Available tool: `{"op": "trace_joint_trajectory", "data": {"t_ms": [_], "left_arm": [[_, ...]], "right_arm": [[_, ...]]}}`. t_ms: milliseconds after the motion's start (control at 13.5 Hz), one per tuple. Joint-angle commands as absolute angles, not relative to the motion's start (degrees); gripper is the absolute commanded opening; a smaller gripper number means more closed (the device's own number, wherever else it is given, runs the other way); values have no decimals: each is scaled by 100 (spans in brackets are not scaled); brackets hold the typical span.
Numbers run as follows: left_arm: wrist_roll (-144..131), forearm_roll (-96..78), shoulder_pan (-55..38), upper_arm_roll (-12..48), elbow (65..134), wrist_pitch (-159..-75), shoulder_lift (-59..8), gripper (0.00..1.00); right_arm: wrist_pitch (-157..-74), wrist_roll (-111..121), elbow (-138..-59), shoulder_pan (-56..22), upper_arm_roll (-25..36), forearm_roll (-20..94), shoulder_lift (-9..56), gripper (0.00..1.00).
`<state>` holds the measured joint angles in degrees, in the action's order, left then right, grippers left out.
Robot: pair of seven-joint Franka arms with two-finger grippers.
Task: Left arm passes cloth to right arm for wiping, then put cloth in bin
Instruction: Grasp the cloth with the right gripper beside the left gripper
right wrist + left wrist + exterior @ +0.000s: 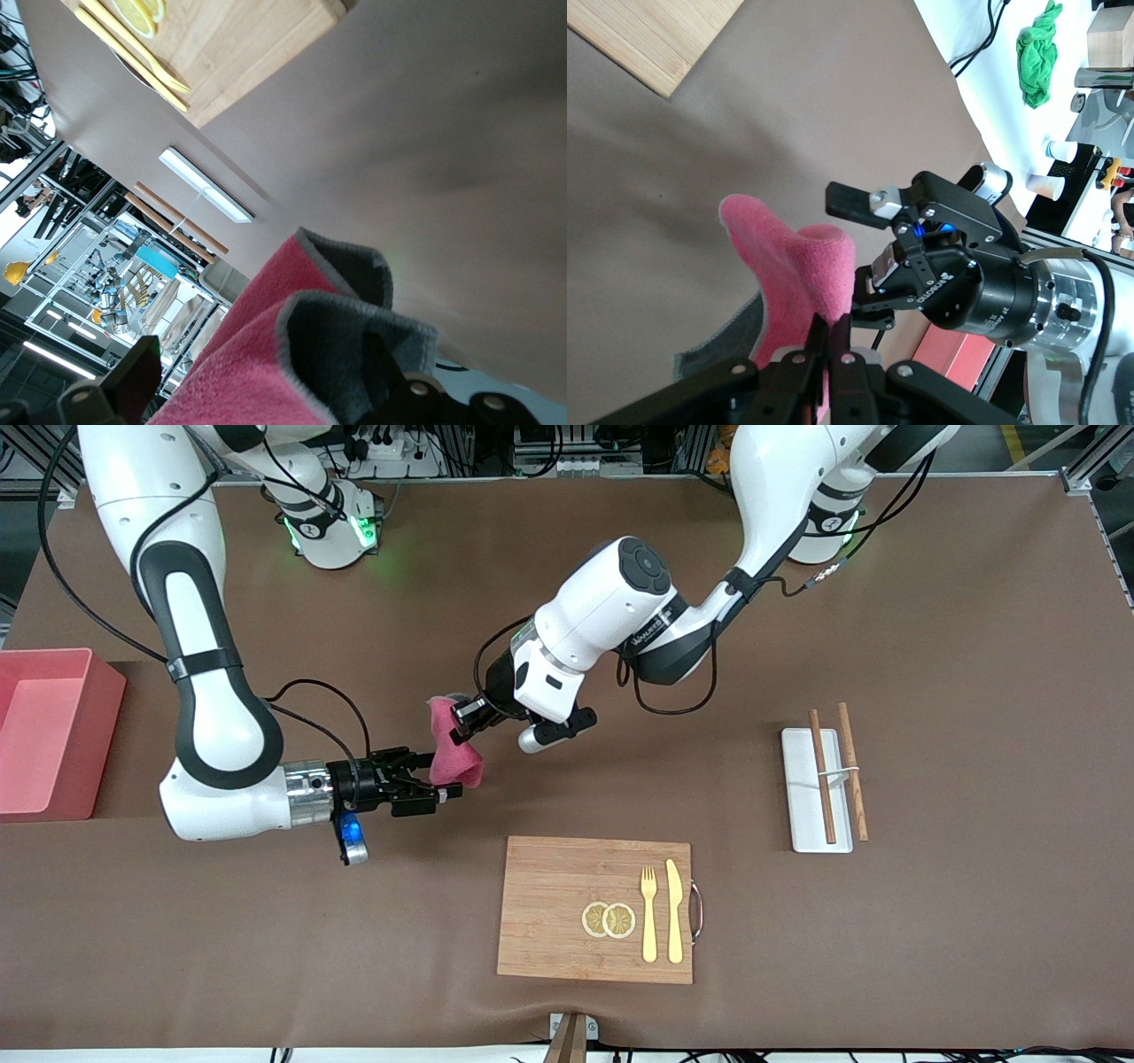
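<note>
The cloth [454,746] was held in the air over the bare table [930,646], its long axis running from 11 to 5 o'clock. Its upper end was pinched by the left gripper [459,717]. The spread fingers of the right gripper [447,779] were placed around its lower end. The bin [49,731] stood at the right arm's end of the table.

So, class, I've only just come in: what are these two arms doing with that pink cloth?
It is a handover in mid-air. The left gripper is shut on the upper part of the cloth, holding it over the table. The right gripper has its fingers open around the cloth's lower end, not clamped. The bin waits at the right arm's end of the table.
</note>
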<state>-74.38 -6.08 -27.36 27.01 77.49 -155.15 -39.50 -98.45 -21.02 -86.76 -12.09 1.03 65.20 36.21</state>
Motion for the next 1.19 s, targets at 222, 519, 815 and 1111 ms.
{"op": "trace_joint_trajectory", "data": {"t_ms": [222, 519, 815, 1111], "left_arm": [[-7523, -721, -2760, 2663, 7673, -15636, -3990, 0], [-7567, -721, -2707, 2663, 7673, -15636, -3903, 0], [-7576, -738, -2689, 2663, 7682, -15636, -3867, 0], [-7585, -729, -2611, 2663, 7690, -15592, -3850, 100]], "right_arm": [[-9599, -2347, -8657, -1284, 141, 6477, 3542, 0], [-9571, -2347, -8613, -1266, 149, 6504, 3533, 0], [-9563, -2303, -8508, -1099, 176, 6442, 3524, 0], [-9554, -2268, -8490, -897, 185, 6031, 3489, 0]]}}
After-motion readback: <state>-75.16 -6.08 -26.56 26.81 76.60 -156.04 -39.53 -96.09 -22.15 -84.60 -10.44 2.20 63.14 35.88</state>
